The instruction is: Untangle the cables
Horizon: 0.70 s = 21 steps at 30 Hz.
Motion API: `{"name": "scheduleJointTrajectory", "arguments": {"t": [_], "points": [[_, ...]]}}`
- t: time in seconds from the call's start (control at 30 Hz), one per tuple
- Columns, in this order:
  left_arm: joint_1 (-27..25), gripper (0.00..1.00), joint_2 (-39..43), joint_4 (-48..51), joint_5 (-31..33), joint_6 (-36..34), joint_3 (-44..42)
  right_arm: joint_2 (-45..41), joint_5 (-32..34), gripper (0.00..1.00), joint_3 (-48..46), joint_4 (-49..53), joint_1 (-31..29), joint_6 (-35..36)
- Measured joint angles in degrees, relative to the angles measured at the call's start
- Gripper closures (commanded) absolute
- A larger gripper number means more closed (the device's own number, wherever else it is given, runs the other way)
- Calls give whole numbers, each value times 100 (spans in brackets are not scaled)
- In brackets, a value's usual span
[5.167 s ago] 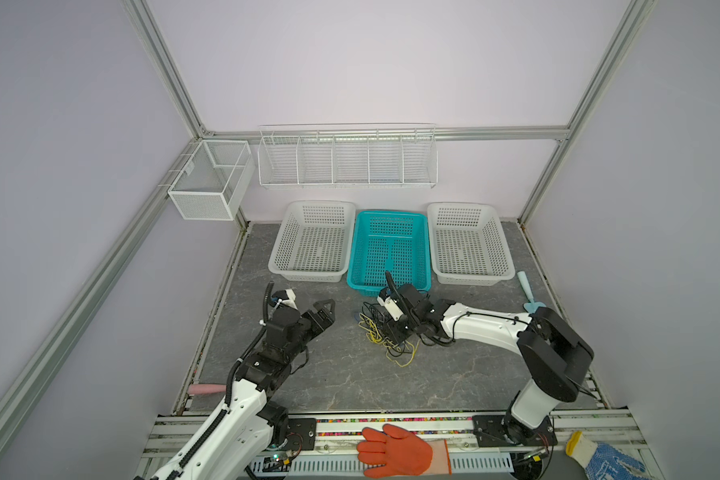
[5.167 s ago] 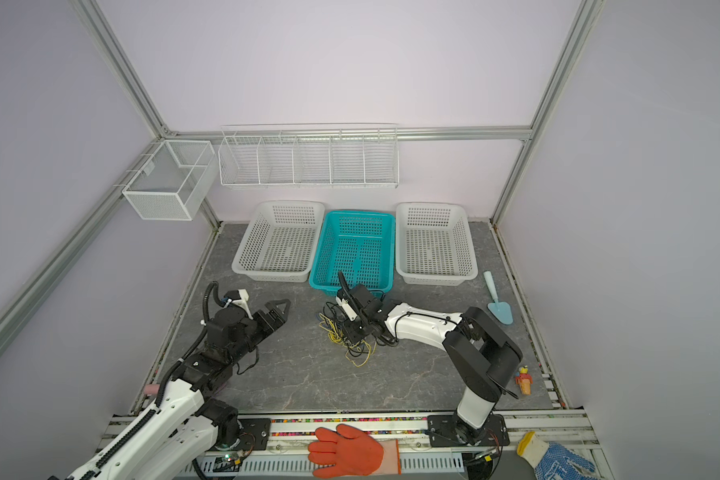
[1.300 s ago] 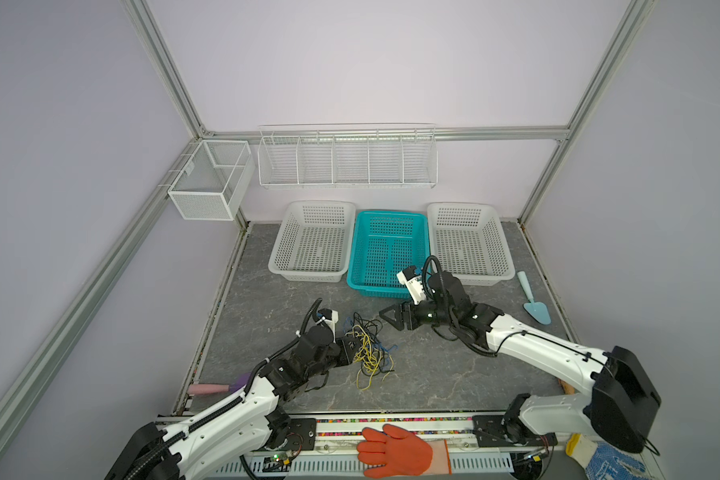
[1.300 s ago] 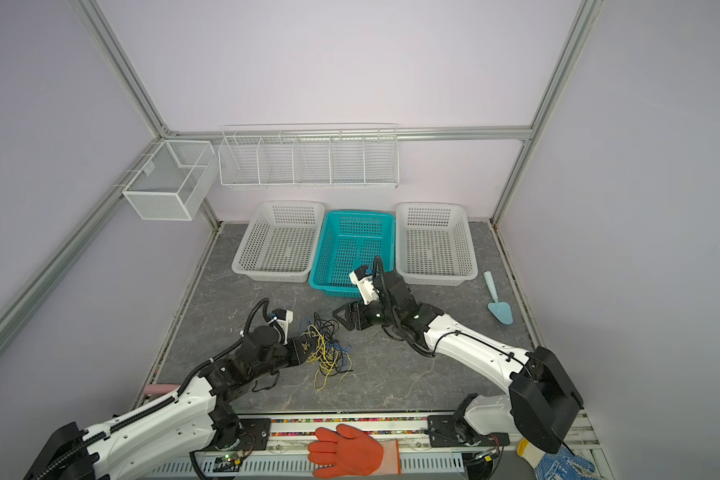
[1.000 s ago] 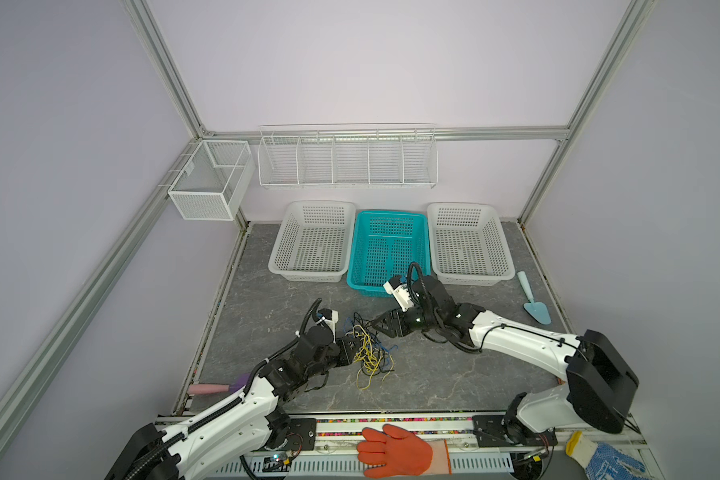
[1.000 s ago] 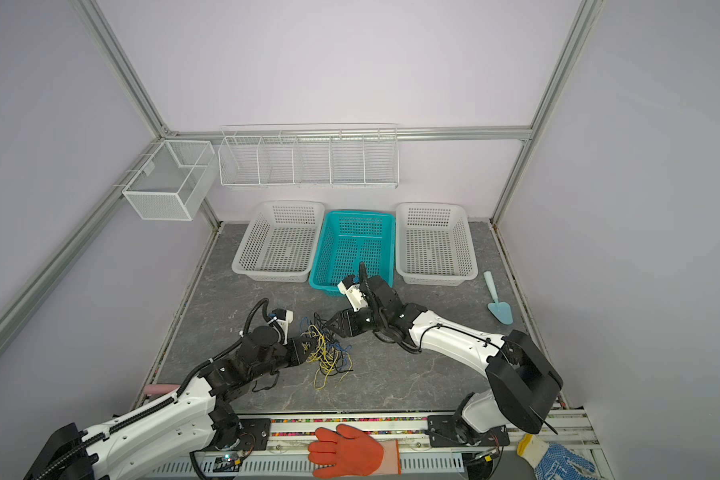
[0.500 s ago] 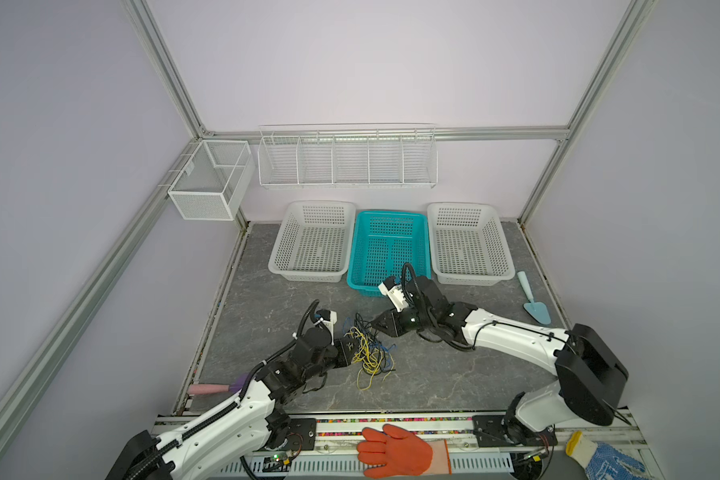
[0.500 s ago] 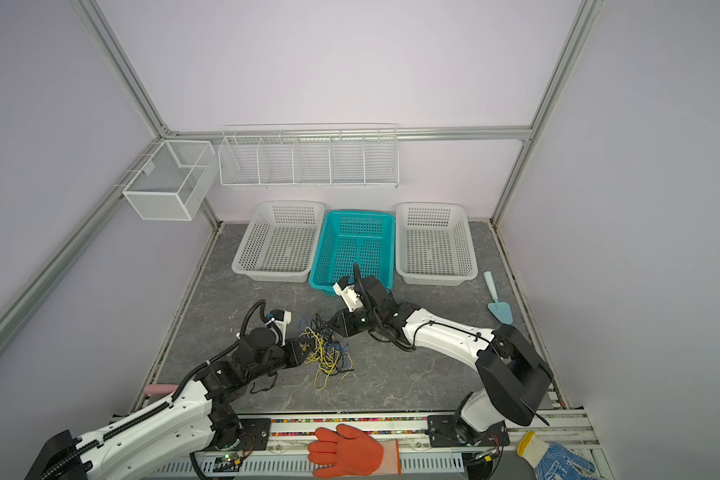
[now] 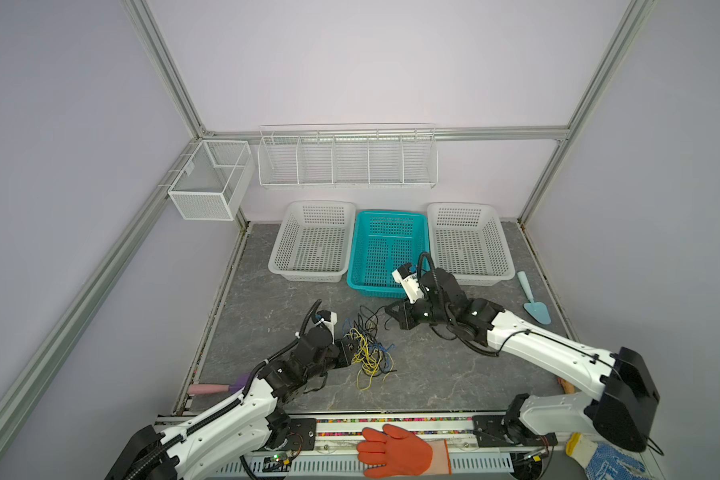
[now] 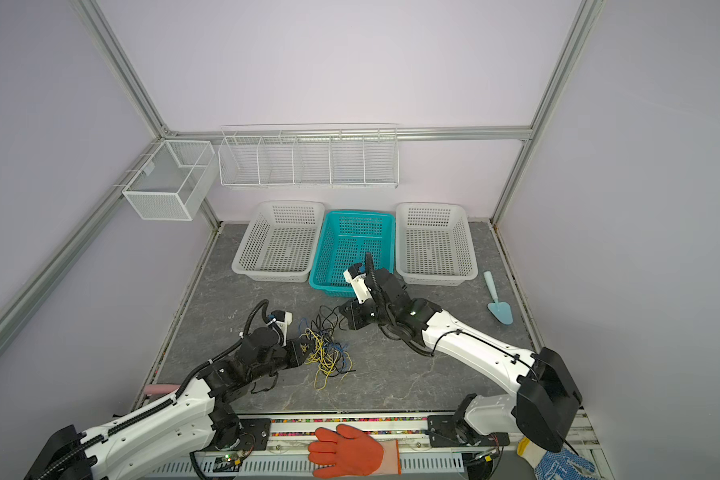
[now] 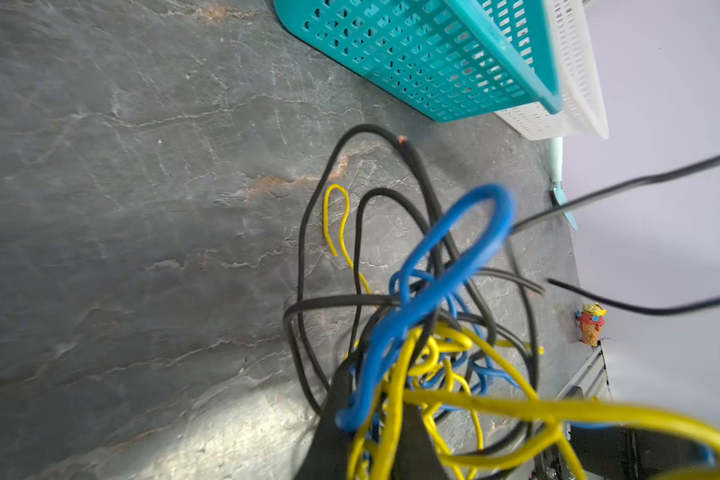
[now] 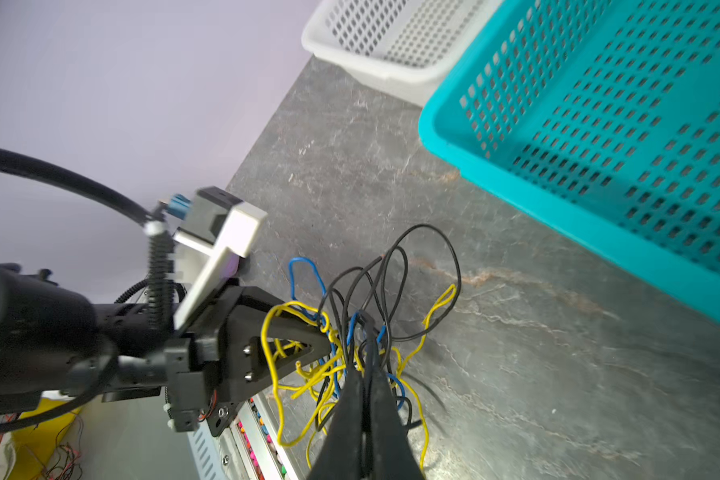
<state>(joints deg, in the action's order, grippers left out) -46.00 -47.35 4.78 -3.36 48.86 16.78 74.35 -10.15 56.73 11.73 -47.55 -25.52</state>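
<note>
One tangle of cables (image 9: 368,353) in three colours (yellow, black, blue) is lying on the gray mat (image 9: 287,299) a little in front of the teal basket (image 9: 375,249). Strand count cannot be told. Left gripper (image 9: 347,352) is sitting at the tangle's left edge. Its jaws are pinching in on blue and yellow strands, as the left wrist view shows. Right gripper (image 9: 393,316) is hovering between basket and tangle, jaws clamped together on one black cable (image 11: 641,181) that is running slack out of the pile. Two white baskets (image 9: 312,245) (image 9: 468,243) are flanking the teal basket, one on each side. One trowel (image 9: 533,297) is lying to its right, past the white one. One orange glove (image 9: 395,451) is lying on the front rail, in front of the tangle.
</note>
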Motion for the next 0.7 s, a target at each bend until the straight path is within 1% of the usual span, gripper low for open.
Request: {"name": "scheduleJointTrajectory", "arguments": {"t": [0.47, 0.7], "points": [[0, 100, -299, -199, 13, -4, -28, -1272, 857, 93, 839, 1119, 39, 595], [-2, 100, -529, -369, 39, -7, -31, -1749, 1515, 93, 1733, 1814, 101, 975]]}}
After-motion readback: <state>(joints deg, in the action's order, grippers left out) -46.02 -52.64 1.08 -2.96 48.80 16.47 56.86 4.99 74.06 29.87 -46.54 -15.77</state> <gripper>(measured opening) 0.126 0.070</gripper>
